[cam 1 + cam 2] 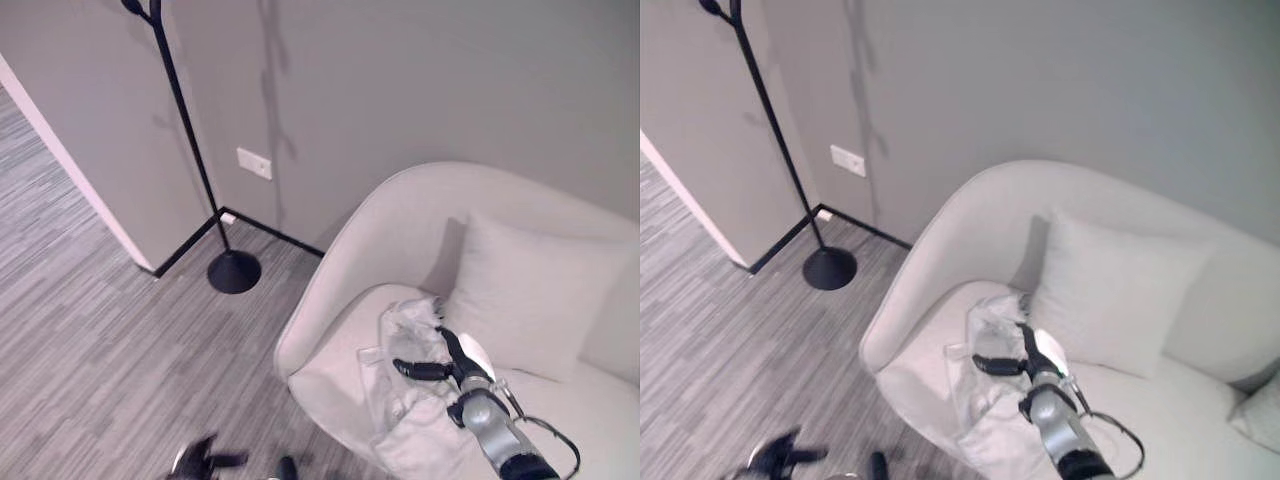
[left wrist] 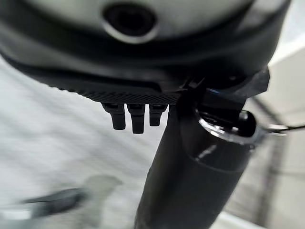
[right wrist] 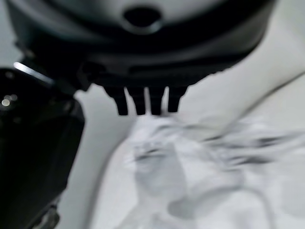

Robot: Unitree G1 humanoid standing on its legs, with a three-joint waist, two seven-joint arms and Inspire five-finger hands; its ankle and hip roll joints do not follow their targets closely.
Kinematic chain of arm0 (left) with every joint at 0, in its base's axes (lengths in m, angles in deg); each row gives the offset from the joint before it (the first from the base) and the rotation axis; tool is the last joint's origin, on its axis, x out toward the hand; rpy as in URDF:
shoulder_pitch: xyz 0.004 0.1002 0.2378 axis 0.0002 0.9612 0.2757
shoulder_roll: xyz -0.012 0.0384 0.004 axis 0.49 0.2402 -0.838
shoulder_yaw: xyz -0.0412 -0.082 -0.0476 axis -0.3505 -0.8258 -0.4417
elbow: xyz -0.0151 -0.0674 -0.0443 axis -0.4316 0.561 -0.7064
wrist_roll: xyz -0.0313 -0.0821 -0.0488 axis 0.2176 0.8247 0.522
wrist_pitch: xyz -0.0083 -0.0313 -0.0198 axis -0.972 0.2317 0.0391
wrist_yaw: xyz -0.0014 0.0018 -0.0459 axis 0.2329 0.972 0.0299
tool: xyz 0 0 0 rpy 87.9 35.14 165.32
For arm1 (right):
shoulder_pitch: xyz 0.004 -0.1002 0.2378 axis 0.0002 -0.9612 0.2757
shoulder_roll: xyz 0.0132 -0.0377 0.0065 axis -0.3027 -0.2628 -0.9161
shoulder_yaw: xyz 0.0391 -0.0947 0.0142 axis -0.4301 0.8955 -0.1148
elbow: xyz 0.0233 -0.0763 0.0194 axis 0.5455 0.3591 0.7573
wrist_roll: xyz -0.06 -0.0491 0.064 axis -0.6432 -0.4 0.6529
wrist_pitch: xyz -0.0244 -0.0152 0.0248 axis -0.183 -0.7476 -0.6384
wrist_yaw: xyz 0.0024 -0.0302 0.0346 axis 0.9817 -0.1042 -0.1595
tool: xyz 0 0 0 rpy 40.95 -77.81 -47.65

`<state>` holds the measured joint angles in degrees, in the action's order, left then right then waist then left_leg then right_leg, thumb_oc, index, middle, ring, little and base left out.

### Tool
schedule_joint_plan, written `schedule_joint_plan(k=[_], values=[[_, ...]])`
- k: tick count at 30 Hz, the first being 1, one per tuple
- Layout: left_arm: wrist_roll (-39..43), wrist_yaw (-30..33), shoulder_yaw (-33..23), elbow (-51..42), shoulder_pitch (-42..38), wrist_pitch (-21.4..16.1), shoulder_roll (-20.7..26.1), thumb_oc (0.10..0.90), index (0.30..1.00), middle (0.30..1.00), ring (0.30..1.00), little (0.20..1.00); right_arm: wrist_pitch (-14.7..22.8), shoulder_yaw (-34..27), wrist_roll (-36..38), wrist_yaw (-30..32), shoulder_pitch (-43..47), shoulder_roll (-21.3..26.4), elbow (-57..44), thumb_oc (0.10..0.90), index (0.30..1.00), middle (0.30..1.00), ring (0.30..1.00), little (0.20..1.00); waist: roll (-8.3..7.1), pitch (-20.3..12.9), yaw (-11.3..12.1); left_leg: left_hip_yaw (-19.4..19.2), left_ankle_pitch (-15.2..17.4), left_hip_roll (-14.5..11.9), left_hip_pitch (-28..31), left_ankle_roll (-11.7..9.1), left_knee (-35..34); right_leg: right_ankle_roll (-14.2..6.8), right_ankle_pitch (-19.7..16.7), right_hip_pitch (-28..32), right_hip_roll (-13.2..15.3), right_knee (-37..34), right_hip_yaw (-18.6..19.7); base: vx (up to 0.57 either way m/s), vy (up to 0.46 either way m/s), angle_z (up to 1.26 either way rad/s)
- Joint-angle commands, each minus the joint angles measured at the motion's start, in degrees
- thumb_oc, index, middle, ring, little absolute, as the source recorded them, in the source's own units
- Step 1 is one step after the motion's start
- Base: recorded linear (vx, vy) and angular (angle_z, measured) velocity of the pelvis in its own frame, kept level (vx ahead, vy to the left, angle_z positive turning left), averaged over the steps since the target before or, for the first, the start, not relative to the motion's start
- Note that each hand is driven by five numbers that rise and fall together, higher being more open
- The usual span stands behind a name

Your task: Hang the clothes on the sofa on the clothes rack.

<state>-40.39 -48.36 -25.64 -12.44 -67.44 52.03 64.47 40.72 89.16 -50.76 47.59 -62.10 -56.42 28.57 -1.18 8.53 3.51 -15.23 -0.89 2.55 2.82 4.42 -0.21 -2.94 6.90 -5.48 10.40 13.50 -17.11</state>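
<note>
A crumpled white garment [image 1: 400,405] lies on the seat of a pale curved sofa [image 1: 330,290], in front of a cushion. My right hand [image 1: 462,378] hovers over the garment's upper part, open, with fingers straight and thumb spread toward the left. Past those fingers [image 3: 143,102] in the right wrist view lies the white cloth [image 3: 190,162]; I cannot tell whether they touch it. The black clothes rack [image 1: 185,110] stands at the wall corner on a round base [image 1: 233,271], well left of the sofa. My left hand [image 1: 203,461] hangs low over the floor, open and holding nothing.
A pale cushion [image 1: 540,300] leans on the sofa back, with a second one at the far right [image 1: 1260,415]. A white wall socket [image 1: 254,162] is beside the rack pole. Striped grey carpet [image 1: 90,330] lies between me and the rack.
</note>
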Motion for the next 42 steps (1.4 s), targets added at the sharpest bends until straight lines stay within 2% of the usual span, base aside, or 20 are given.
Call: schedule_joint_plan(k=[1, 2, 5, 8, 13, 19, 24, 25, 29, 32, 33, 39, 42], values=[[1.3, 0.5, -1.9, 2.4, 4.2, -0.5, -0.9, 0.8, 0.9, 0.9, 0.9, 0.9, 1.6, -2.4, -2.9, 3.7, 2.4, 5.3, 0.3, 0.8, 0.9, 0.9, 0.9, 0.9, -2.78, -4.0, 1.2, -0.3, 1.1, -4.7, -8.5, -4.2, 0.0, -4.2, -4.1, 10.5, 1.0, -12.0, -1.4, 0.0, -0.047, 0.07], [0.9, 0.4, -2.5, 3.5, 4.9, -0.6, -1.1, 0.8, 0.9, 0.9, 0.9, 0.9, 1.6, -2.0, -3.9, 4.5, 3.1, 5.4, 1.9, 0.8, 0.9, 0.9, 0.9, 0.9, -3.13, -4.3, 2.1, -0.3, 0.7, -5.0, -9.4, -4.7, -0.5, -4.5, -4.7, 11.2, 0.4, -15.2, -1.7, -0.01, -0.032, 0.23], [0.1, 0.2, -3.2, 5.2, 5.7, -0.5, -1.1, 0.8, 0.9, 0.9, 0.9, 0.9, 1.7, -1.8, -4.8, 5.3, 3.8, 5.4, 2.8, 0.8, 0.9, 0.9, 0.9, 0.9, -3.4, -4.4, 2.7, 0.0, 0.2, -5.3, -10.4, -5.1, -0.8, -4.6, -5.6, 11.6, 0.1, -17.1, -2.1, -0.02, -0.039, 0.11], [-0.9, 0.6, -3.2, 5.7, 6.5, -0.9, -1.2, 0.8, 0.9, 0.9, 0.9, 0.9, 1.8, -2.2, -6.2, 8.0, 5.8, 6.7, 4.0, 0.8, 0.9, 0.9, 0.9, 0.9, -3.44, -2.7, 3.5, 1.1, -0.9, -5.7, -13.4, -5.8, -0.5, -4.4, -6.1, 10.4, -0.2, -18.0, -3.0, -0.1, -0.072, -0.05], [-1.7, 1.0, -2.8, 5.2, 6.4, -1.0, -1.0, 0.8, 0.9, 0.9, 0.9, 0.9, 1.6, -3.5, -7.6, 9.9, 6.2, 8.3, 2.0, 0.8, 0.9, 0.9, 0.9, 0.9, -3.01, -1.9, 3.4, 1.7, -1.8, -6.0, -15.0, -6.2, -0.8, -4.3, -6.4, 9.1, -0.4, -18.1, -3.2, -0.06, -0.027, 0.1], [-4.3, 1.8, -1.2, 3.5, 5.9, -1.4, -0.9, 0.8, 0.9, 0.9, 0.9, 0.9, -0.1, -6.6, -13.3, 12.7, 2.2, 10.5, -3.0, 0.8, 0.9, 0.9, 0.9, 0.9, -2.01, -1.1, 2.6, 2.4, -2.6, -6.4, -15.7, -6.6, -1.5, -4.1, -5.9, 8.3, -0.4, -17.6, -3.4, -0.01, -0.033, 0.06], [-5.0, 2.2, -0.2, 2.8, 5.4, -1.6, -1.1, 0.8, 0.9, 0.9, 0.9, 0.9, -0.5, -7.4, -13.4, 13.3, 1.3, 10.7, -3.0, 0.8, 0.9, 0.9, 0.9, 0.9, -1.54, -0.1, 2.1, 2.1, -2.5, -6.4, -15.9, -6.5, -1.2, -4.0, -5.9, 7.6, -0.2, -17.2, -2.8, -0.01, -0.023, -0.03], [-4.8, 2.7, 0.9, 2.1, 4.7, -2.0, -1.2, 0.8, 0.9, 0.9, 0.9, 0.9, 0.0, -6.7, -12.1, 13.1, 2.1, 10.7, -2.7, 0.8, 0.9, 0.9, 0.9, 0.9, -1.08, 1.1, 1.9, 1.8, -2.4, -6.4, -16.6, -6.5, -0.8, -4.0, -6.1, 6.5, 0.0, -17.0, -2.3, -0.03, -0.024, -0.08], [-4.4, 2.5, 2.3, 0.6, 4.0, -2.6, -1.3, 0.8, 0.9, 0.9, 0.9, 0.9, 0.9, -5.3, -9.8, 13.2, 4.6, 11.1, 0.3, 0.8, 0.9, 0.9, 0.9, 0.9, -0.32, 2.0, 2.0, 1.6, -2.4, -6.2, -17.6, -6.4, -0.2, -4.0, -6.5, 5.2, 0.2, -17.1, -1.9, -0.03, -0.02, -0.1], [-3.9, 3.0, 4.7, -2.5, 3.3, -3.7, -1.0, 0.8, 0.9, 0.9, 0.9, 0.9, 1.0, -3.0, -7.4, 14.8, 10.4, 11.5, 6.1, 0.8, 0.9, 0.9, 0.9, 0.9, 1.13, 3.4, 2.9, 1.4, -2.3, -5.9, -20.0, -6.5, 1.3, -4.0, -7.4, 3.2, 0.6, -17.3, -1.3, -0.05, -0.02, -0.1], [-3.8, 3.5, 5.7, -3.8, 2.9, -4.3, -0.7, 0.8, 0.9, 0.9, 0.9, 0.9, 0.6, -1.8, -7.3, 15.9, 13.3, 12.0, 8.6, 0.8, 0.9, 0.9, 0.9, 0.9, 1.86, 4.1, 3.5, 1.4, -2.2, -5.9, -21.6, -6.6, 2.3, -4.0, -7.7, 2.1, 0.8, -17.3, -1.1, -0.04, -0.023, -0.05], [-4.2, 5.3, 6.9, -5.0, 1.7, -5.2, -0.4, 0.8, 0.9, 0.9, 0.9, 0.9, -0.5, -0.9, -8.2, 19.4, 18.4, 14.1, 10.5, 0.8, 0.9, 0.9, 0.9, 0.9, 3.36, 5.1, 4.2, 1.2, -2.4, -5.8, -24.7, -6.9, 3.5, -4.1, -8.5, -1.0, 1.0, -17.3, -0.2, -0.01, -0.016, -0.06], [-6.5, 7.4, 8.6, -5.1, 0.5, -5.8, -0.3, 0.8, 0.9, 0.9, 0.9, 0.9, -1.1, -0.3, -9.0, 21.9, 21.4, 15.4, 10.7, 0.8, 0.9, 0.9, 0.9, 0.9, 4.07, 5.7, 4.6, 0.9, -3.5, -5.9, -25.5, -7.1, 2.2, -4.3, -9.3, -2.6, 1.2, -17.8, 0.2, 0.01, -0.01, -0.01]])
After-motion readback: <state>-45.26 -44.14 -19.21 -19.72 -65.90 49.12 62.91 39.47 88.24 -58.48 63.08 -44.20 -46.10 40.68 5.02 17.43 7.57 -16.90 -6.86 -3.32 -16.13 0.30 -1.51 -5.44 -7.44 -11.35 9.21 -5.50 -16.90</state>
